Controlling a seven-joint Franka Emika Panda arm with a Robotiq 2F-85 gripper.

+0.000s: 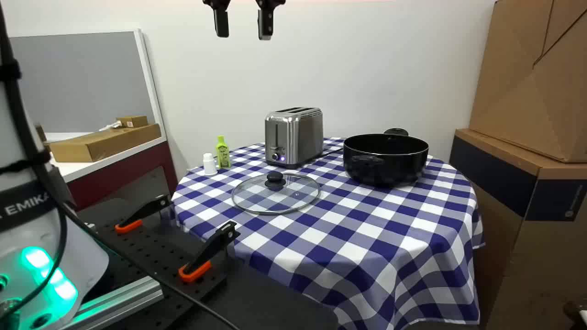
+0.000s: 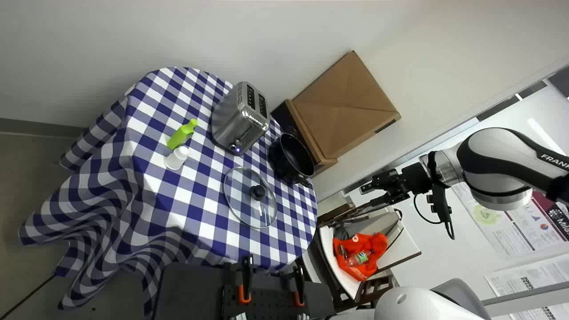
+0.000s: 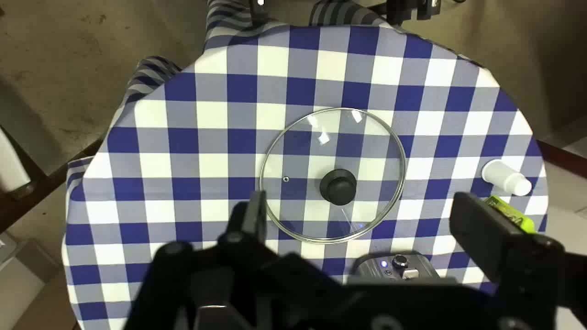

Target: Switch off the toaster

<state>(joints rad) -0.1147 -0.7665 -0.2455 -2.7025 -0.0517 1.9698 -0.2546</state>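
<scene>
Silver toaster (image 1: 294, 137), well below parted fingers (image 1: 221, 24)

Glass lid (image 1: 275, 196) on checked tablecloth (image 1: 348, 231); black pot (image 1: 386, 162); green bottle (image 1: 223, 154) beside white container (image 1: 209, 165).

Arm base (image 1: 27, 233) says "EMIKA", upr. arm (image 2: 502, 155) "FRANK" (cut off), poster (image 2: 524, 222) "Mil" (pt.).

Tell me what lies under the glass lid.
Through the clear lid shows the blue-and-white checked tablecloth; I make out no other object beneath. In the wrist view, the black knob blocks one patch, so that spot can't be seen there.
</scene>
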